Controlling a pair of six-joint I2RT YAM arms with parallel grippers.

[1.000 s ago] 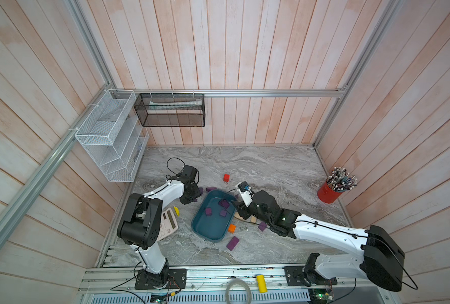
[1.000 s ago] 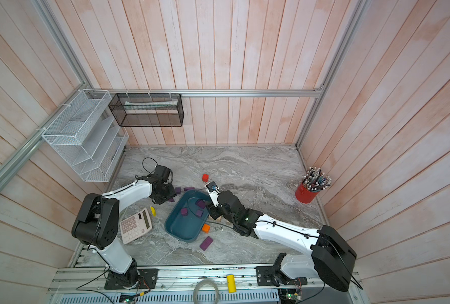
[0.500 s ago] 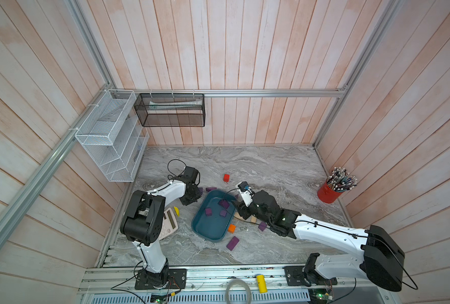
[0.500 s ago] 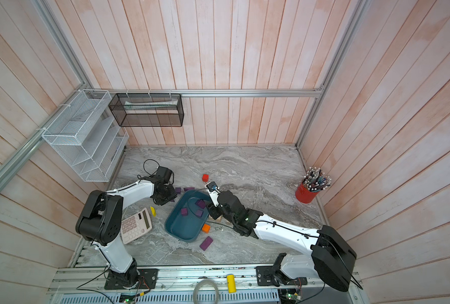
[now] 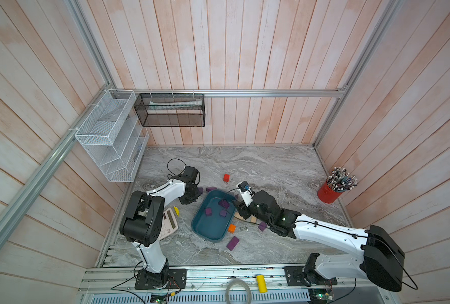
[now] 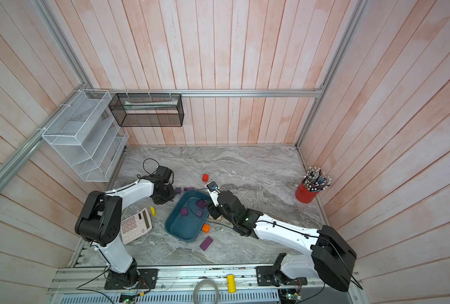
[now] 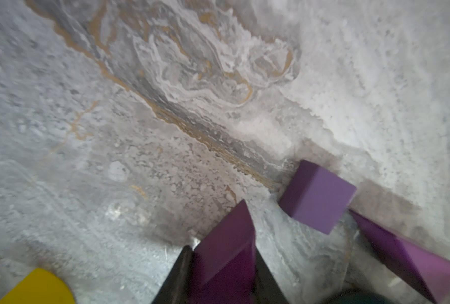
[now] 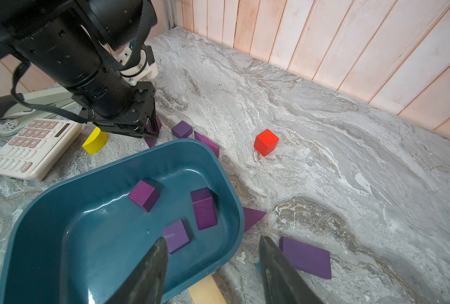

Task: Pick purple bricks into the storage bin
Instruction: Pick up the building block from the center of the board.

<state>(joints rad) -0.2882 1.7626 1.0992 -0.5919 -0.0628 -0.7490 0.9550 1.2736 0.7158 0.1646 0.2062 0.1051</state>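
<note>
In bin (image 8: 47, 210): three bricks (image 8: 204, 210). More loose on surface (image 8: 324, 131) around it, several just beside its rim. Left pincer (image 7: 221, 248) down at surface near bin's far corner, pinching one brick (image 7: 226, 271) between both fingers. Right pincer (image 8: 213, 239) spread, empty, above bin's rim.

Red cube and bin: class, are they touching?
Apart. The right wrist view shows bare marble between the red cube and the bin.
</note>
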